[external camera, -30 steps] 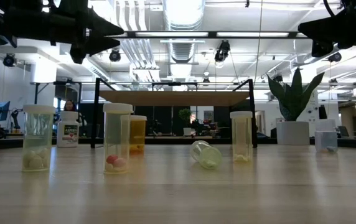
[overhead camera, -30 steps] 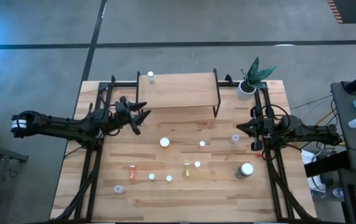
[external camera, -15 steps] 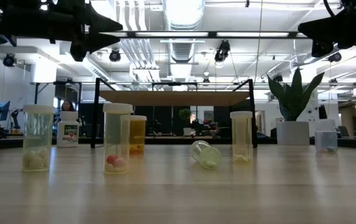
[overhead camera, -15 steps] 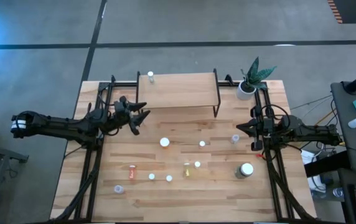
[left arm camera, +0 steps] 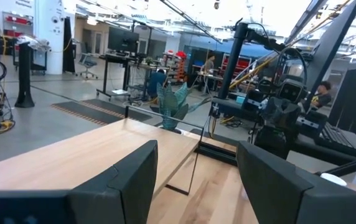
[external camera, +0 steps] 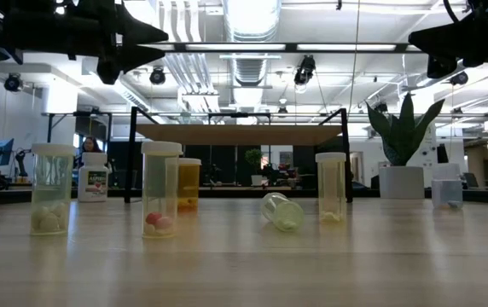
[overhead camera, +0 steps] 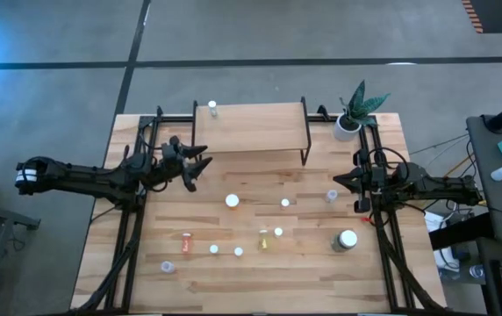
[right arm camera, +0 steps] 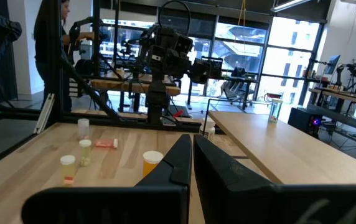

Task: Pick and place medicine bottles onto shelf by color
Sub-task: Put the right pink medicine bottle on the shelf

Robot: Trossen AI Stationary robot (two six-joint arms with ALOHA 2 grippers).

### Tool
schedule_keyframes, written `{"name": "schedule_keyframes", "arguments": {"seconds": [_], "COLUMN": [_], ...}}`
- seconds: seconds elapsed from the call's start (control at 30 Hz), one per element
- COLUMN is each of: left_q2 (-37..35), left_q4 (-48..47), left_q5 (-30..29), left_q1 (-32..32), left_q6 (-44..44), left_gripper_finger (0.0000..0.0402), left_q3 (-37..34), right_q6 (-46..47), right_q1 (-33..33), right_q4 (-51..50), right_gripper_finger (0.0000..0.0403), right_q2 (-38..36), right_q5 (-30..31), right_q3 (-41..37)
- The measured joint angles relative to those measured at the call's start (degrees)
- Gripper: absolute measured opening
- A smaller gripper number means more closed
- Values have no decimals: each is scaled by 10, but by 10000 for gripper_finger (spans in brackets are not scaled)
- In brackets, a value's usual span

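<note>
Left gripper, open and empty, hovers left of the light-wood shelf; right gripper, shut and empty, waits at right.

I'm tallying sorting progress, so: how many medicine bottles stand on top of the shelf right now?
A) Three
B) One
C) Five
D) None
B: the high view shows a single white-capped bottle on the shelf, near its far left corner, while the rest of the board is bare and the other bottles sit on the table.
</note>
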Motion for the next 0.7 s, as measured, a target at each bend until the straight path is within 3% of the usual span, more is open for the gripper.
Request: {"name": "schedule_keyframes", "arguments": {"seconds": [0.23, 0.7], "left_q2": [-24, -34], "left_q4": [-46, -48], "left_q5": [72, 76], "left_q1": [-1, 0], "left_q6": [1, -3], "left_gripper_finger": [203, 203], "left_q3": [0, -6], "right_q6": [0, 0], "right_q1": [0, 0], "right_q4": [0, 0], "right_gripper_finger": [9, 9], "right_q2": [0, 0], "right_q5": [0, 0], "right_q3": [0, 0]}}
